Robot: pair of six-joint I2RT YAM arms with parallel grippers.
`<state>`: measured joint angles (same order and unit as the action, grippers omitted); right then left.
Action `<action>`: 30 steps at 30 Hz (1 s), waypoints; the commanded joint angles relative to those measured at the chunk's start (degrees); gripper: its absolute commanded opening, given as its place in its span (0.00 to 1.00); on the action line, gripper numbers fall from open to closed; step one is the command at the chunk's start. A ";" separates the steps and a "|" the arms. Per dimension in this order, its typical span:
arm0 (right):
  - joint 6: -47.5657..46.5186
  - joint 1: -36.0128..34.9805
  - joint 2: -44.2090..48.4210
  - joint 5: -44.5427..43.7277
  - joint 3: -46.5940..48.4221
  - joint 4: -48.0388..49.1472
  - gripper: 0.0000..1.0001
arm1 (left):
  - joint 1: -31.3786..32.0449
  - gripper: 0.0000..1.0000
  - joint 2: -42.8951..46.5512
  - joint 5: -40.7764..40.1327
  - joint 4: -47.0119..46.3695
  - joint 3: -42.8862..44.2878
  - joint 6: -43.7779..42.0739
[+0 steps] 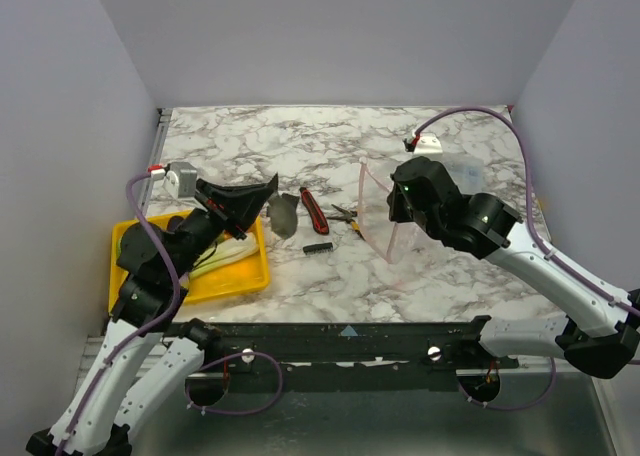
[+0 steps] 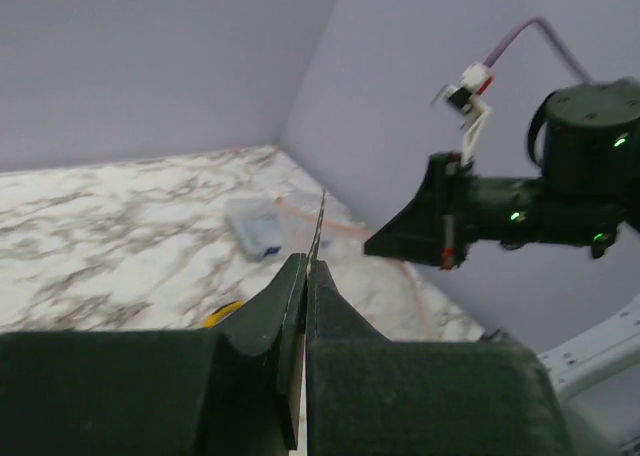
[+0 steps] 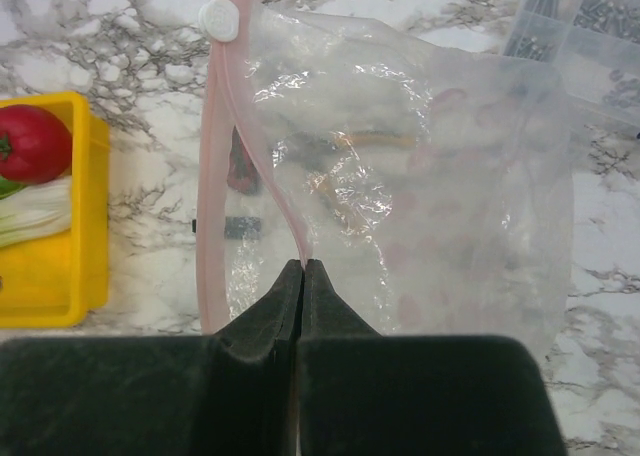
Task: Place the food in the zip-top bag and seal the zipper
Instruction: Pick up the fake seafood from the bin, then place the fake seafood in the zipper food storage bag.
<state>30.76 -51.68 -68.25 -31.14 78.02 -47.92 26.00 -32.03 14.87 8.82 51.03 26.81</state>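
As only its wrist view shows, right gripper (image 3: 302,268) pinches zip-top bag (image 3: 420,176) (left gripper (image 2: 306,264) clamps fish (image 1: 285,216)).

The marble surface (image 1: 330,141) bears a yellow tray (image 1: 245,276) below the left claw (image 2: 306,261), red knife (image 1: 315,209) and pliers (image 1: 347,216) between both claws, clear box (image 1: 462,168) beyond the right claw (image 3: 302,264).

zip-top bag (image 3: 450,176) 1 | tray (image 3: 50,276) 1 | tomato (image 3: 32,142) 1 | fish (image 1: 285,214) 1 | knife (image 1: 314,208) 1 | pliers (image 1: 346,214) 1
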 commanded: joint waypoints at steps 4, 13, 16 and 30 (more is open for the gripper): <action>6.92 -0.27 1.49 2.51 -1.69 4.01 0.00 | 7.77 0.00 -3.16 -5.46 -41.99 -10.39 30.15; 11.57 -0.29 2.43 2.77 -2.77 6.55 0.00 | 23.55 0.00 -9.39 -31.09 -48.57 -10.37 27.92; 14.14 -0.33 3.03 2.36 -3.20 7.09 0.00 | 25.46 0.00 -11.89 -34.12 -48.82 -9.02 28.13; 23.16 -0.26 4.38 0.08 -5.18 9.83 0.00 | 27.92 0.00 -18.53 -34.99 -52.96 -6.61 30.67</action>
<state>51.62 -51.68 -63.79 -29.02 73.17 -39.64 53.04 -50.41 -19.05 -39.27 41.80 57.32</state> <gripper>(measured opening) 0.006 0.014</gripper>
